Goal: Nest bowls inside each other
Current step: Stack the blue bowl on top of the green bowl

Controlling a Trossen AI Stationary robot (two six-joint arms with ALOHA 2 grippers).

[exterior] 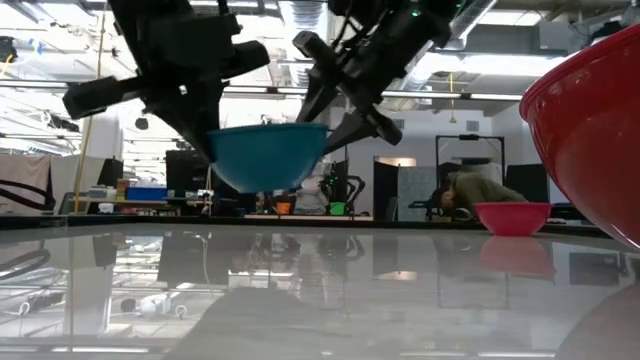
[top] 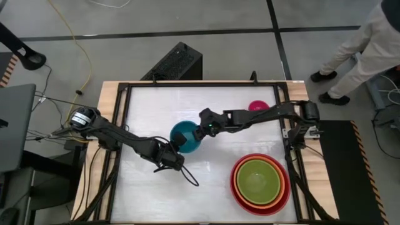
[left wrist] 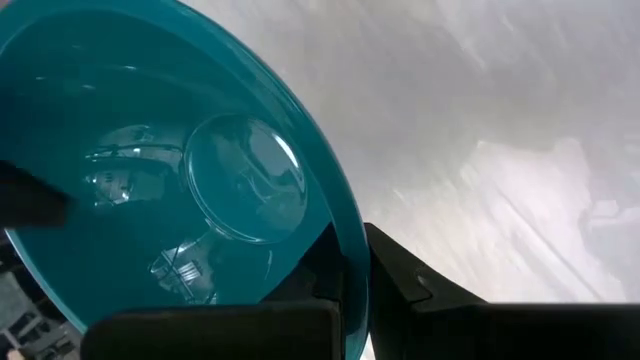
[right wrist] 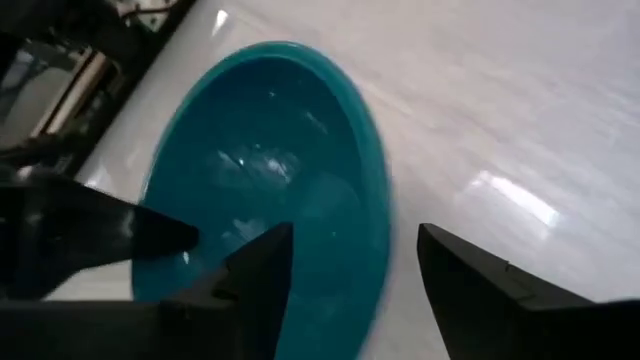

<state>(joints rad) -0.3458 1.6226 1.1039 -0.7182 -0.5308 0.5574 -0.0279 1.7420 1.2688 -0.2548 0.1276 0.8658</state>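
High view: a round, glossy teal plastic bowl (top: 185, 138) is held above the middle of the white tabletop (top: 150, 112), between two dark robot arms. The left claw (top: 172, 159) is clamped together on the bowl's near rim; the low view shows the bowl lifted clear of the surface. The right claw (top: 204, 129) sits at the opposite rim with its fingers spread apart, one inside the bowl and one outside, gripping nothing as far as the right wrist view shows.

A stack of nested bowls rests at the front right of the tabletop: a large red plastic bowl (top: 236, 185) holding an orange bowl (top: 282, 178), which holds a lime green bowl (top: 258, 182). A small magenta-pink bowl (top: 257, 106) stands alone near the back right, partly hidden by the right arm.

Risks, as judgement: the bowl hangs from a single pinch on a slick rim, so it may swivel or slip out and drop. If the right claw closes off-centre, it could push the bowl sideways out of the left grip. If the left lets go before the right holds firmly, the bowl falls.
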